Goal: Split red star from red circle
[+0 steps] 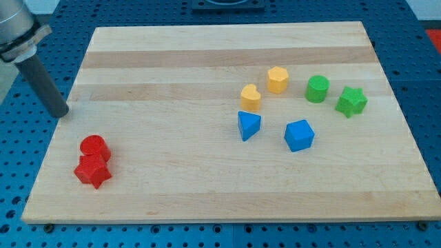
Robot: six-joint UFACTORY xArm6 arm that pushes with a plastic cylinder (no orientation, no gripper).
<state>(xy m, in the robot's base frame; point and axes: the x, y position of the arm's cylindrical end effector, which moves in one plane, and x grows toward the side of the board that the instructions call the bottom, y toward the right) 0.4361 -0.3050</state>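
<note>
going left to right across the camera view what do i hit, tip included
my tip → red star → red circle → blue triangle → yellow heart → yellow hexagon → blue cube → green cylinder → green star

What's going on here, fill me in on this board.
A robot arm's rod is set to separate two red blocks. My tip sits at the board's left edge, above and left of the pair, touching neither. The red circle and red star are still pressed together near the view's bottom left.
</note>
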